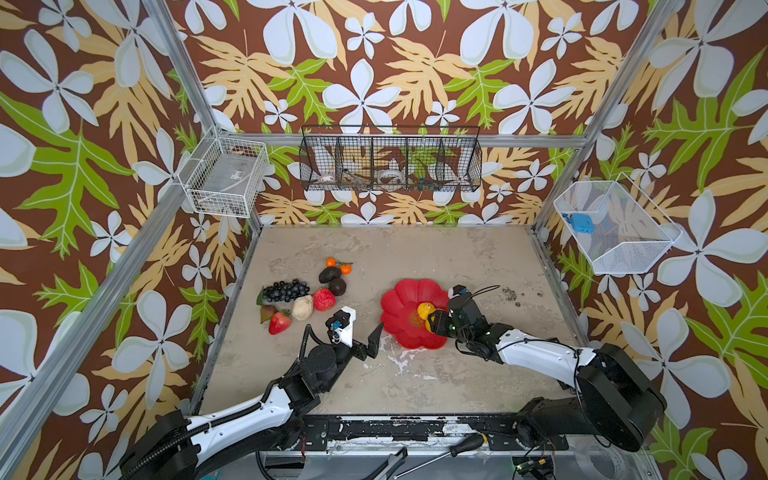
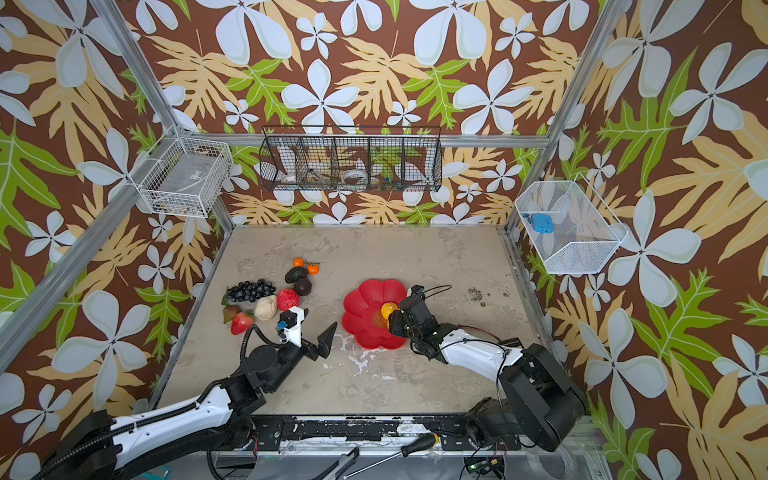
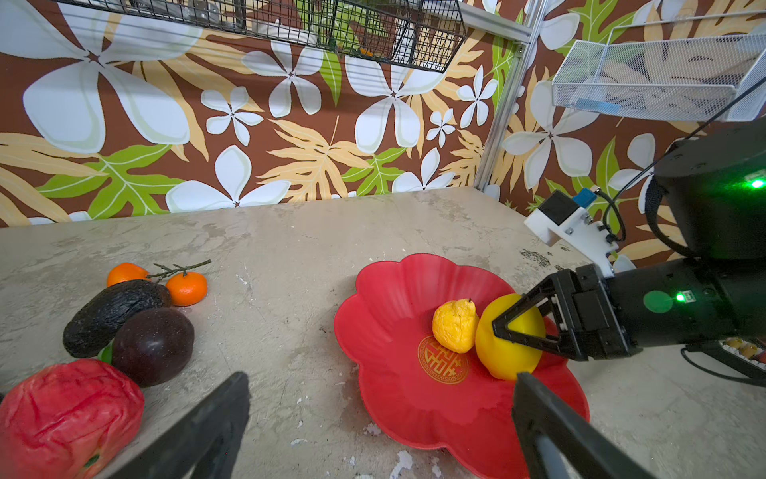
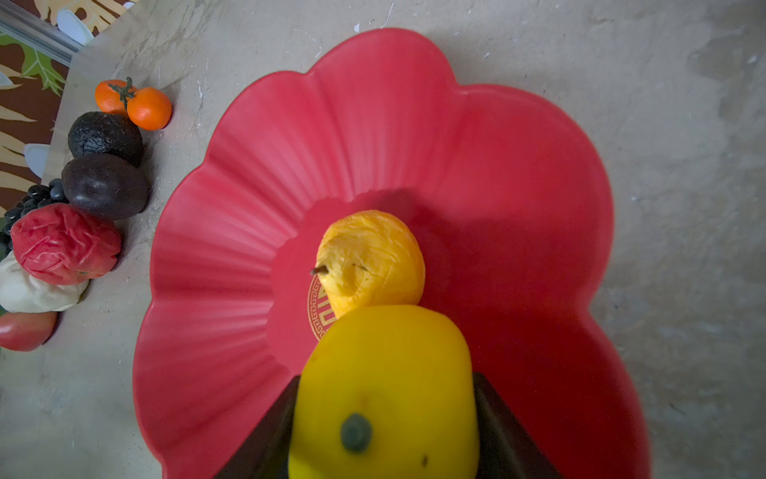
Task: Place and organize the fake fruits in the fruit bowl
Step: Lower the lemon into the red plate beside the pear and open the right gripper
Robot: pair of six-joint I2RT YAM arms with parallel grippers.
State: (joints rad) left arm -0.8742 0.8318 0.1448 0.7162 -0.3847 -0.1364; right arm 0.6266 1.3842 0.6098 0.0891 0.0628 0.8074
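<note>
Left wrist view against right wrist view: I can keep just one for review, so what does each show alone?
Only the left wrist: the right tool seen from outside, around the smooth lemon, plus the black wire basket. Only the right wrist: grape bunch, cream lumpy piece, strawberry. Both: fruit bowl, that lemon, the wrinkled yellow fruit, oranges, avocado, red apple.

I see one red fruit bowl point(image 1: 399, 291), two yellow lemons point(image 3: 455, 325), two oranges point(image 1: 331, 262), one avocado point(image 1: 329, 274), one dark round fruit point(image 1: 337, 286), one bunch of black grapes point(image 1: 286, 290), one red apple point(image 1: 324, 299), one cream lumpy piece point(image 1: 302, 307), one strawberry point(image 1: 279, 323), one pear point(image 1: 267, 312) and three wire baskets point(image 1: 390, 166).
</note>
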